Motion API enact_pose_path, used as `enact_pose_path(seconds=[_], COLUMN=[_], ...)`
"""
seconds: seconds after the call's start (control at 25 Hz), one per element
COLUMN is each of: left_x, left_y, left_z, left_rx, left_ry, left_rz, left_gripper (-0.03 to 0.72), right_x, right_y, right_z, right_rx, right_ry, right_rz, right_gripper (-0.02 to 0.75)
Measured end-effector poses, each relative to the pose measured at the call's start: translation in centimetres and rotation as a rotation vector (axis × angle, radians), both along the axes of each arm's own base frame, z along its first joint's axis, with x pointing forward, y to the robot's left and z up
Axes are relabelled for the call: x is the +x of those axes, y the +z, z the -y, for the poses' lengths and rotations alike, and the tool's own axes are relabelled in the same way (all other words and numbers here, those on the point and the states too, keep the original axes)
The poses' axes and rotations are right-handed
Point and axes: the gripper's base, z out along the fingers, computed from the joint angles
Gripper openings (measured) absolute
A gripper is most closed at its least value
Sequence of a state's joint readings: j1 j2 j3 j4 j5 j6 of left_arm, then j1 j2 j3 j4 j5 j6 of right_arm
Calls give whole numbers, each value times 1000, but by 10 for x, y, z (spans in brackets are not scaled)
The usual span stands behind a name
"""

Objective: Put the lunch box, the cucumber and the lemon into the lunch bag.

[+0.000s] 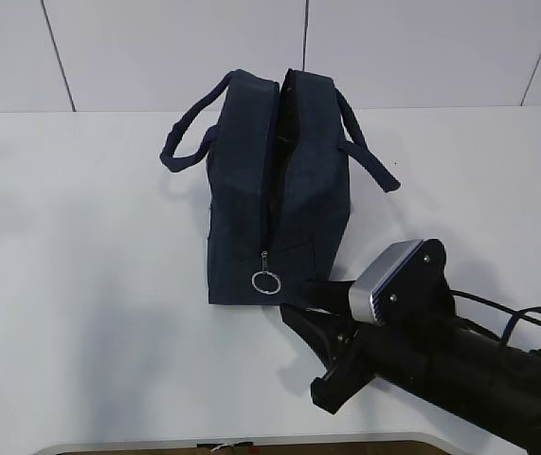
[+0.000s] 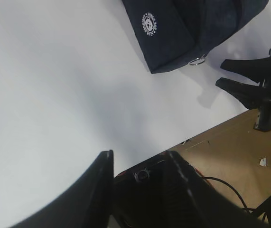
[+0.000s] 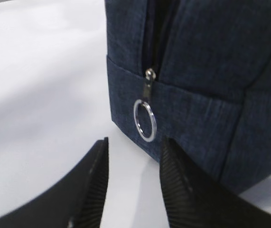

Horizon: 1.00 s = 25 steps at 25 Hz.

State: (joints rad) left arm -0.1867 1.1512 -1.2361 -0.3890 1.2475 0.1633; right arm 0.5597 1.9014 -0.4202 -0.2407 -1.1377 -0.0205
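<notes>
The dark navy lunch bag (image 1: 279, 190) stands at the middle of the white table, its top zipper parted and its silver ring pull (image 1: 265, 282) hanging at the near end. My right gripper (image 1: 298, 299) sits low on the table just in front of that end, open and empty. In the right wrist view the ring pull (image 3: 144, 119) hangs on the lunch bag (image 3: 201, 71), just beyond the right gripper (image 3: 135, 142). My left gripper (image 2: 140, 154) is open and empty near the table's front edge, well apart from the lunch bag (image 2: 182, 33). The lunch box, cucumber and lemon are out of view.
Two loop handles (image 1: 183, 142) stick out to either side of the bag. The table's front edge (image 2: 192, 137) runs close under the left gripper, with a brown floor (image 2: 235, 156) below it. The right gripper (image 2: 219, 73) shows at the right of the left wrist view.
</notes>
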Motion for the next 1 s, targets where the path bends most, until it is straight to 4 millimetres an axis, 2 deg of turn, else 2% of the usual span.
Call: enact_pose_path(seconds=[0.36,1.0], left_x=[0,0], left_y=[0,0], left_z=[0,0], left_rx=[0,0], left_ry=[0,0], left_rz=[0,0], left_gripper=[252,251], right_x=[4,6], right_y=[-3,-18], right_z=[5,-3], right_rx=[7,-23], right_ry=[-76,-7], right_rz=[-15,-41], right_gripper=[301,301])
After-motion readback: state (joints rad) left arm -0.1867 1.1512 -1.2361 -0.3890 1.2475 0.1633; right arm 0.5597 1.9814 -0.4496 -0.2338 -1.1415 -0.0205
